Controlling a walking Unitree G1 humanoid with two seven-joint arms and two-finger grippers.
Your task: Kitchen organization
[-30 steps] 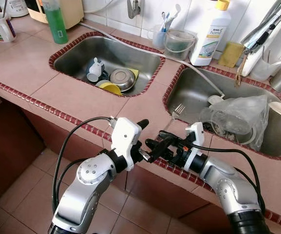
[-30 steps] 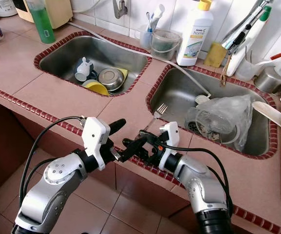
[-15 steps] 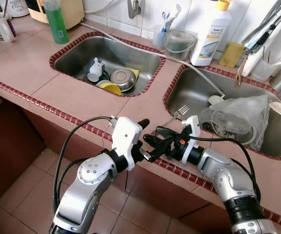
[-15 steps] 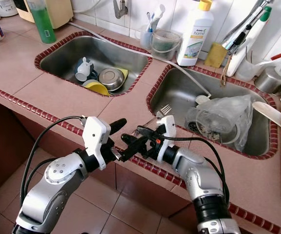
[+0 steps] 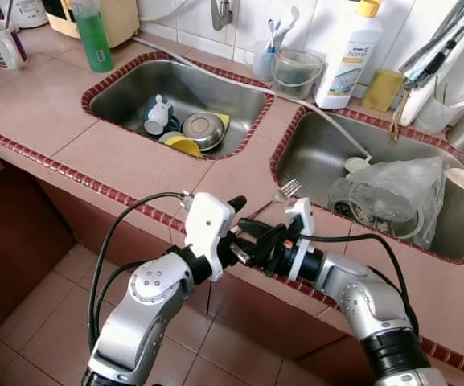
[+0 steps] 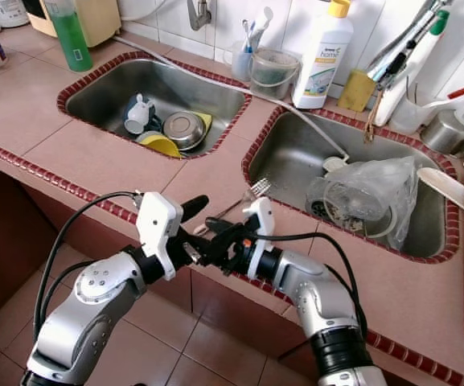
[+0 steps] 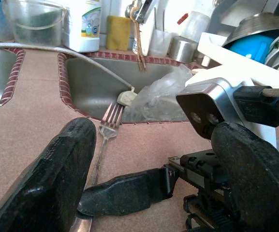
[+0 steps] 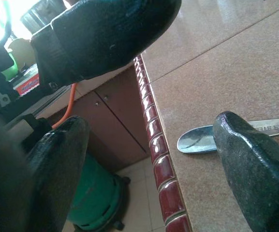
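A tiled counter [image 5: 127, 157] holds two sinks; the left sink [image 5: 175, 96] has dishes. Both grippers meet at its front edge, the left gripper [image 7: 149, 159] and right gripper [image 8: 154, 159] each spread. A fork [image 7: 104, 140] lies flat between them, tines toward the right sink [image 5: 328, 157].

fork [image 5: 273, 199] handle: partly hidden behind right gripper [image 5: 252, 235]; bottle [image 5: 346, 50] label: too small to read
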